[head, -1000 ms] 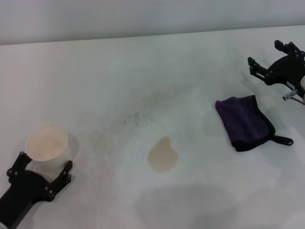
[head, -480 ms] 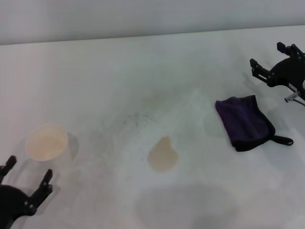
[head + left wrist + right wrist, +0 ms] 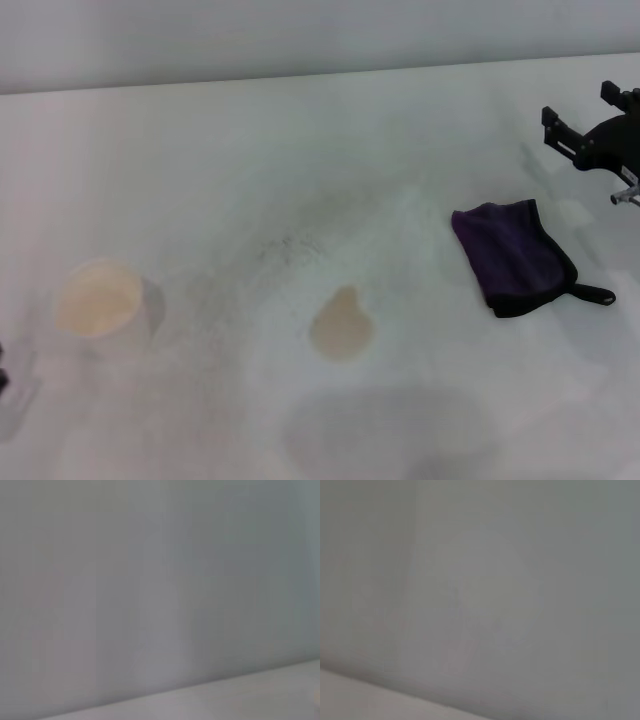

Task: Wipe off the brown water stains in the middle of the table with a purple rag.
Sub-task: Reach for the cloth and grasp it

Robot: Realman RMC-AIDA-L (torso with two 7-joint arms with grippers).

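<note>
The purple rag [image 3: 515, 257] lies folded on the right side of the table [image 3: 250, 170], its small black loop pointing toward the right edge. The brown water stains [image 3: 341, 325] form one tan puddle in the middle, left of the rag and apart from it. My right gripper [image 3: 578, 103] hovers at the far right, beyond the rag and above it, open and empty. Only a dark sliver of my left gripper [image 3: 2, 378] shows at the left edge. Both wrist views show only a grey wall and a strip of tabletop.
A pale cup [image 3: 98, 298] stands upright on the left side of the table, well left of the stain. Faint grey speckled smudges [image 3: 285, 245] mark the surface behind the stain. The wall runs along the table's far edge.
My left gripper has drawn back from beside the cup and slid almost out of the head view at the lower left. My right gripper has moved only very slightly to the right.
</note>
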